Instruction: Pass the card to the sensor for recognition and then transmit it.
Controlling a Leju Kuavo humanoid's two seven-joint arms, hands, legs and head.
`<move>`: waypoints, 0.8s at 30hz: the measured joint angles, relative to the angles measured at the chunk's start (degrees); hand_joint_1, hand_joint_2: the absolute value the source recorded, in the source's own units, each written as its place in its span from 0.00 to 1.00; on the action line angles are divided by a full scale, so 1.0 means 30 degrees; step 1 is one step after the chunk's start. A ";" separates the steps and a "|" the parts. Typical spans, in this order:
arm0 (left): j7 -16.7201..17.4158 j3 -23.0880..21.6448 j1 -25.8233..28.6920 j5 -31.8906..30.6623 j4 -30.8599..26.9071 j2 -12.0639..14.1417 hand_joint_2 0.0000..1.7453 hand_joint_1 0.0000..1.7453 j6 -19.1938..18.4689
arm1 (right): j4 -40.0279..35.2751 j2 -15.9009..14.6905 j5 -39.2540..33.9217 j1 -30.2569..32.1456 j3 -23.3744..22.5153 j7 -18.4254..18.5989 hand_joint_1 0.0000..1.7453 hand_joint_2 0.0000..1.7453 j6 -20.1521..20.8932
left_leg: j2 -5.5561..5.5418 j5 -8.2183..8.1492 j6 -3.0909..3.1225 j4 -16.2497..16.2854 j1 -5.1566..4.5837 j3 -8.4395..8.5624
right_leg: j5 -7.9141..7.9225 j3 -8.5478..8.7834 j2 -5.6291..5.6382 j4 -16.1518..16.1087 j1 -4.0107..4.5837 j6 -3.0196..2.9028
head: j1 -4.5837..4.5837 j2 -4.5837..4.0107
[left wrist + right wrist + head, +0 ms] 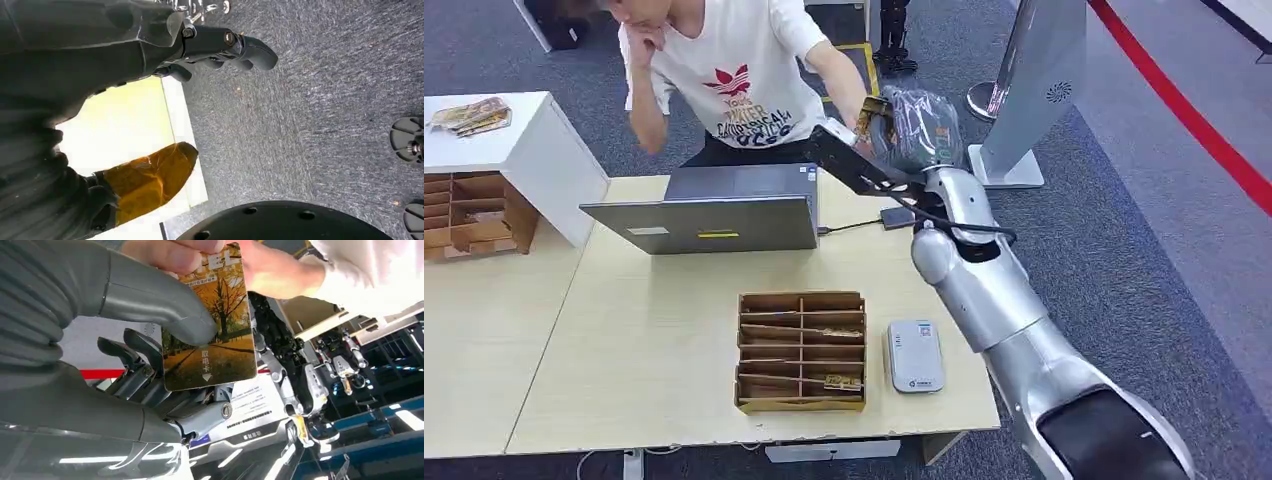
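At upper center we see a person (724,70) across the table (654,350), their hand (200,252) grasping the card (215,320) that our right hand (914,130) pinches with thumb and fingers; our left hand (220,45) hangs open, holding nothing.

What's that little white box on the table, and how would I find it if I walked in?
Start at the light wooden table with the grey laptop at its far edge. Near the front edge sits a brown cardboard organiser split into slots; the white box lies flat just to its right, beside the silver arm. It is the table's one small white device with rounded corners.
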 joint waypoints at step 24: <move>-0.0510 0.0219 0.0103 0.2150 0.0000 -0.0007 1.00 0.00 0.0211 | -0.5619 0.0517 -0.9751 0.5813 -0.0015 -0.3808 0.00 1.00 0.1721 | -0.0007 -0.0020 0.0008 -0.0004 0.0002 -0.0009 | -0.0026 -0.0018 -0.0009 -0.0009 0.0001 -0.0002 | 0.0007 0.0000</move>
